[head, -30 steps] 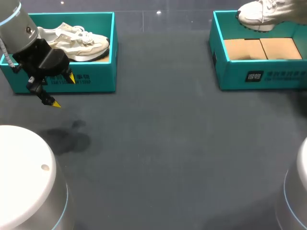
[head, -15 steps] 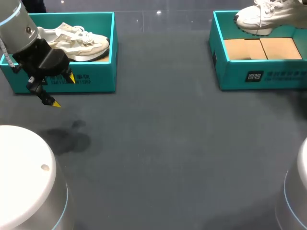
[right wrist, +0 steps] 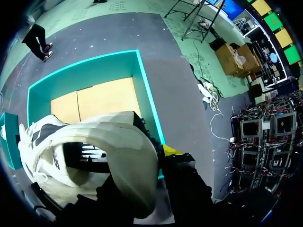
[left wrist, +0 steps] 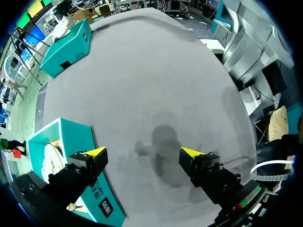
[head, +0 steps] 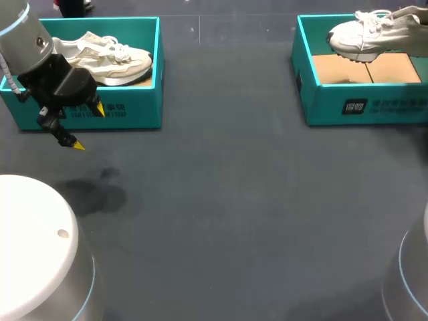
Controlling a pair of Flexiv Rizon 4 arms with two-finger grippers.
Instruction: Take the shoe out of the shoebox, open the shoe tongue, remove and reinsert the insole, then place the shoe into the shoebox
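The left arm [head: 23,40] is a silvery-grey tube ending in a black, blocky wrist, with a thin cable [head: 7,72] running along its side. The left gripper [head: 88,127] has two angular black fingers capped with bright yellow wedges, and tiny green and red lights [left wrist: 241,204] sit by one finger's mount. The left base [head: 33,241] and right base [head: 411,267] are white domes edged in pale blue. The right gripper [right wrist: 158,146] is black too, with one yellow tip showing.

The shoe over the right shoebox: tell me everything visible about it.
The shoe is a white lace-up sneaker, fabric-like upper, thick pale sole with dark patches. It hangs, toe toward the table's middle, above the far part of the open teal right shoebox, whose cardboard floor shows beneath. The right gripper holds its heel collar; one yellow tip shows.
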